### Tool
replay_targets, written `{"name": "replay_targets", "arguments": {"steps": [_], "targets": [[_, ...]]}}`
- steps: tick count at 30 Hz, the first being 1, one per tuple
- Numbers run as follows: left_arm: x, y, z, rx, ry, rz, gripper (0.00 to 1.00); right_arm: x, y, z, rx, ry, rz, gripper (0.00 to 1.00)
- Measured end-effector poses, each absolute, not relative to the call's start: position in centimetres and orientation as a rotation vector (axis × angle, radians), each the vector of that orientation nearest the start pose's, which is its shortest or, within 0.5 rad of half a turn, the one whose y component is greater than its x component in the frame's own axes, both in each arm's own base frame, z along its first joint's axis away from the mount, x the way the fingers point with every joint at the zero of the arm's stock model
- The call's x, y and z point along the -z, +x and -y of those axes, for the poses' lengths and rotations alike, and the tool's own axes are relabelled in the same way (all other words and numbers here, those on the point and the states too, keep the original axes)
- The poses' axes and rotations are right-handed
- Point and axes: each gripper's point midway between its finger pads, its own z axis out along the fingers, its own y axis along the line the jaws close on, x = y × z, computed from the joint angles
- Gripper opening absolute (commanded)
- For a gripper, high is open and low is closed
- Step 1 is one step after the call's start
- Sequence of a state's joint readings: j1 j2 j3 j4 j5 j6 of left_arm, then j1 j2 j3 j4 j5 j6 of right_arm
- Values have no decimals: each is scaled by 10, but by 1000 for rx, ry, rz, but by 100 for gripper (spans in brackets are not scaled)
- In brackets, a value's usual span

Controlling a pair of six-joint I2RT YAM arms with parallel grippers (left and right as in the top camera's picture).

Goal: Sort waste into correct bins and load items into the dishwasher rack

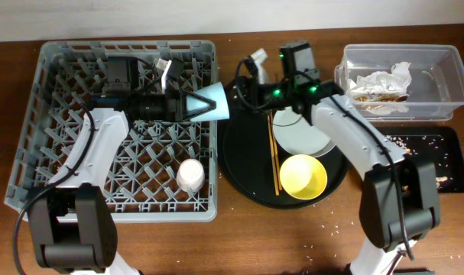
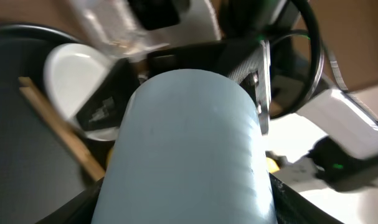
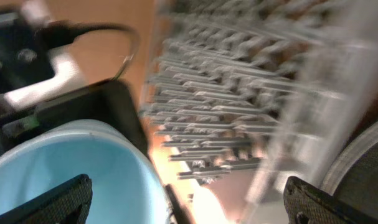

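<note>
Small light-blue cup [image 2: 189, 149], smooth and tapered: fills the left wrist view. It lies on its side, clamped at its narrow end by the left gripper [image 1: 195, 106]. In the overhead view its mouth faces frame-right, over the right rim of the rack.

Large square grey plastic dishwasher rack [image 1: 56, 61], lattice base, upright pegs: left half of the overhead frame. Contents: one small pale pink cup [image 1: 190, 174], mouth down, in the lower right corner. The left arm lies across the upper rows.

Large round black tray [image 1: 239, 179]: centre, its left rim just beside the rack's right rim. Contents:
- pale grey-white round plate [image 1: 300, 139], upper part
- yellow round bowl [image 1: 303, 176], upright, at the plate's lower edge
- pair of thin wooden chopsticks [image 1: 274, 153], lying side by side, left of both

Clear plastic rectangular tub [image 1: 446, 57]: upper right. Contents: crumpled white paper [image 1: 384, 76] and brown food scraps [image 1: 369, 95], gathered at its left end.

Shallow black rectangular tray [image 1: 430, 145]: below the tub, scattered with pale crumbs, partly under the right arm.

Right gripper [image 1: 251, 67]: above the round tray's upper rim, near the cup's mouth. Jaws spread wide, holding nothing.

Brown wooden table [image 1: 239, 237]: bare wood shows along the lower edge between the arm bases.
</note>
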State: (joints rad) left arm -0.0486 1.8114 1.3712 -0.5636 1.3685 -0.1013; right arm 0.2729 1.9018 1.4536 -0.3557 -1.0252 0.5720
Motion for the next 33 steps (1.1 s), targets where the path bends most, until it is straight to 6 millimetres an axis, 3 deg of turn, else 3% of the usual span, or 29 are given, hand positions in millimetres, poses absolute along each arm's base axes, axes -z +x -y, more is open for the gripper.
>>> {"name": "replay_targets", "arguments": {"steps": [3, 5, 7, 8, 11, 14, 17, 20, 22, 24, 29, 31, 33], "targets": [[-201, 387, 178, 1582, 301, -2331, 59, -167, 426, -216, -1446, 41, -2530, 98], [-180, 385, 159, 1269, 182, -2579, 59, -156, 432, -195, -1349, 103, -2560, 99], [-180, 381, 144, 952, 185, -2716, 59, -150, 435, -187, -1283, 120, -2576, 98], [-186, 379, 138, 699, 239, -2761, 59, -148, 436, -185, -1257, 119, -2580, 98], [-186, 371, 138, 355, 349, -2788, 59, -143, 437, -181, -1210, 130, -2597, 98], [-167, 371, 134, 44, 442, -2815, 59, -140, 436, -178, -1183, 142, -2612, 98], [-132, 379, 124, -111, 452, -2888, 59, -137, 434, -177, -1169, 134, -2624, 98], [-110, 382, 119, -176, 460, -2934, 60, -137, 434, -177, -1159, 126, -2623, 99], [-107, 382, 119, -178, 463, -2942, 81, -137, 434, -176, -1158, 126, -2623, 98], [-104, 381, 121, -167, 474, -2949, 93, -137, 434, -176, -1158, 125, -2623, 99], [-94, 380, 122, -163, 475, -2975, 93, -136, 434, -176, -1151, 101, -2622, 100], [-103, 385, 127, -130, 472, -2961, 93, -136, 430, -170, -1120, 120, -2644, 100], [-116, 392, 134, -84, 467, -2930, 93, -143, 420, -152, -1019, 166, -2677, 100]]}}
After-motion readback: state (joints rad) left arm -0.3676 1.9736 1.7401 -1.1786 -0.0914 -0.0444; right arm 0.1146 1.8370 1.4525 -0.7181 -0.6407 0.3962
